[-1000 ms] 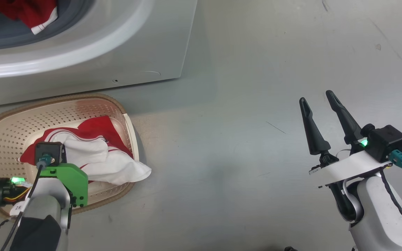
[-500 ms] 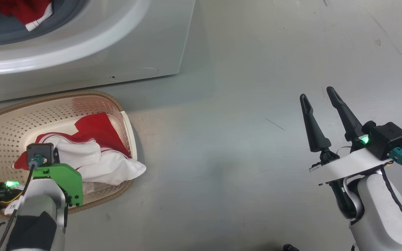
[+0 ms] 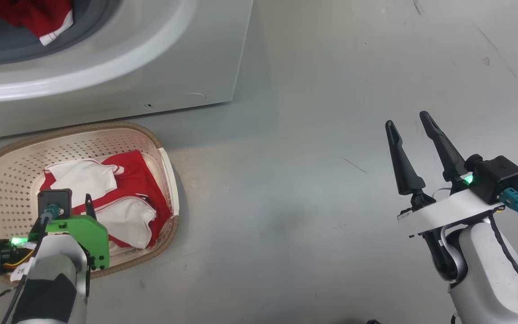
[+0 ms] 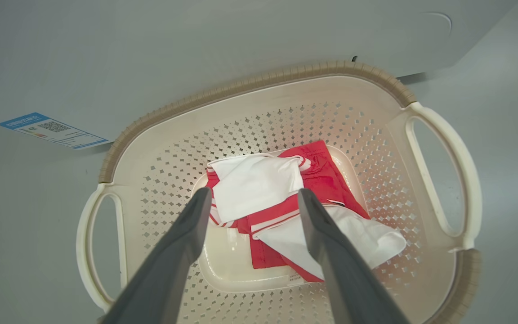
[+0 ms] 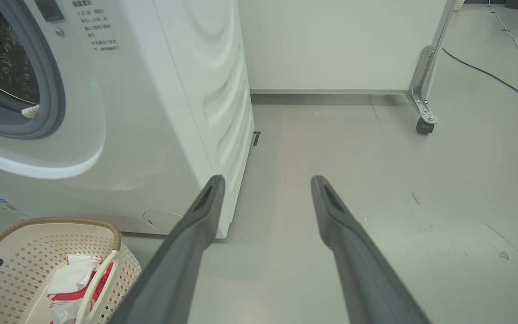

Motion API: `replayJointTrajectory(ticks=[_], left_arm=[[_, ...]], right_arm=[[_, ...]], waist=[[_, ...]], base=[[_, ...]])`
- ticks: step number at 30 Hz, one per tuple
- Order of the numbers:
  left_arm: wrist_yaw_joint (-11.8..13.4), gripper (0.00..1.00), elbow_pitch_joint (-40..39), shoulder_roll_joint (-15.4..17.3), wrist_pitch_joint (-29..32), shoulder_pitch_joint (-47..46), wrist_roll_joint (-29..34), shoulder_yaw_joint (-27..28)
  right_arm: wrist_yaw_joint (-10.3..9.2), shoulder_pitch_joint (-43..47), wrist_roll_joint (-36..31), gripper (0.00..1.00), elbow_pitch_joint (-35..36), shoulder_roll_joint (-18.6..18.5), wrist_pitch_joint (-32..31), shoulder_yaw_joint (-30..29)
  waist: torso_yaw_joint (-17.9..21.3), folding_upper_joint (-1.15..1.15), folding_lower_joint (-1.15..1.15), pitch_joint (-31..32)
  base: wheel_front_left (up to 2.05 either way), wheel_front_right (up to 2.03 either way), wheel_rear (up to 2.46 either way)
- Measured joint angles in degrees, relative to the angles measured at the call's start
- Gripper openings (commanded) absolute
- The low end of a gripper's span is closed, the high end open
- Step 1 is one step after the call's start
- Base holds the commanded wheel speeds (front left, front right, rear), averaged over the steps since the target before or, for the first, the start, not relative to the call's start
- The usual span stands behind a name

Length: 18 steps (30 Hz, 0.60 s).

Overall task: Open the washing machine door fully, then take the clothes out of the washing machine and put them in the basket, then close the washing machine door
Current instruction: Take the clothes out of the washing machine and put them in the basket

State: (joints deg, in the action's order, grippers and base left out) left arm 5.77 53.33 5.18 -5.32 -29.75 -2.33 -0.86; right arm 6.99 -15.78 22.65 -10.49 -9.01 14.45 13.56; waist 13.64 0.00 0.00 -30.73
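I see smooth grey floor, faint scuffs, white wall panel w/ caster behind. L gripper spread, holding nothing, above clothes in basket beside washing machine. R gripper also spread over floor.

A white panel on a caster stands on grey floor, a cable nearby.

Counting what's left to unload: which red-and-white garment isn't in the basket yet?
The garment in the grey-ringed drum mouth of the washing machine, at the head view's top left. The other garment lies crumpled inside the basket.
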Motion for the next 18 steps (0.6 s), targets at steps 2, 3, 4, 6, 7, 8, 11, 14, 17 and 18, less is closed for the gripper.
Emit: replayJointTrajectory(ticks=[2,3,4,6,7,8,11,14,17,18], left_arm=[[0.01,1.0,0.44,-0.18,-0.85,-0.03,0.0,-0.08],[0.05,1.0,0.65,-0.24,-1.34,-0.07,0.0,-0.08],[0.08,1.0,0.89,-0.32,-1.82,-0.14,0.0,-0.1],[0.09,1.0,1.16,-0.53,-2.64,-0.2,0.0,-0.32],[0.09,1.0,1.38,-0.67,-3.12,-0.2,0.0,-0.54],[0.08,1.0,1.51,-0.85,-3.65,-0.2,0.0,-0.73],[-0.04,1.0,1.43,-1.46,-5.86,-0.25,-0.02,-1.04],[-0.71,1.0,0.88,-2.13,-7.49,-0.54,-0.04,-1.41],[-1.11,1.0,-0.38,-2.49,-8.47,-0.9,-0.18,-1.72],[-1.4,1.0,-0.79,-2.52,-8.72,-0.92,-0.3,-1.72]], right_arm=[[0.0,0.0,0.0,1.0,-0.16,0.01,0.0,-0.03],[0.0,0.0,0.0,1.0,-0.22,0.01,0.0,-0.07],[0.0,0.0,0.0,1.0,-0.3,0.03,0.0,-0.09],[0.0,0.0,0.0,1.0,-0.43,0.05,0.0,-0.13],[0.0,-0.01,0.0,1.0,-0.45,0.12,0.0,-0.18],[0.0,-0.01,0.0,1.0,-0.47,0.18,0.0,-0.22],[0.0,0.0,-0.01,1.0,-0.71,0.26,0.0,-0.57],[0.0,0.04,-0.01,1.0,-0.99,0.27,0.0,-1.14],[0.0,0.24,-0.02,1.0,-1.18,0.26,0.0,-1.79],[0.0,0.41,-0.02,1.0,-1.27,0.25,0.0,-1.97]], waist=[[-0.15,0.0,0.0,0.52],[-0.24,0.0,0.0,0.81],[-0.34,0.0,0.0,1.12],[-0.57,0.0,0.0,1.8],[-0.69,0.0,0.0,2.16],[-0.82,0.0,0.0,2.53],[-1.26,0.0,0.0,3.79],[-1.82,0.0,0.0,5.18],[-2.51,0.0,0.0,6.7],[-2.77,0.0,0.0,7.23]], base=[[0.0,0.0,0.0],[0.0,0.0,0.0],[0.0,0.0,0.0],[0.0,0.0,0.0],[0.0,0.0,0.0],[0.0,0.0,0.0],[0.0,0.0,0.0],[0.0,0.0,0.0],[0.0,0.0,0.0],[0.0,0.0,0.0]])
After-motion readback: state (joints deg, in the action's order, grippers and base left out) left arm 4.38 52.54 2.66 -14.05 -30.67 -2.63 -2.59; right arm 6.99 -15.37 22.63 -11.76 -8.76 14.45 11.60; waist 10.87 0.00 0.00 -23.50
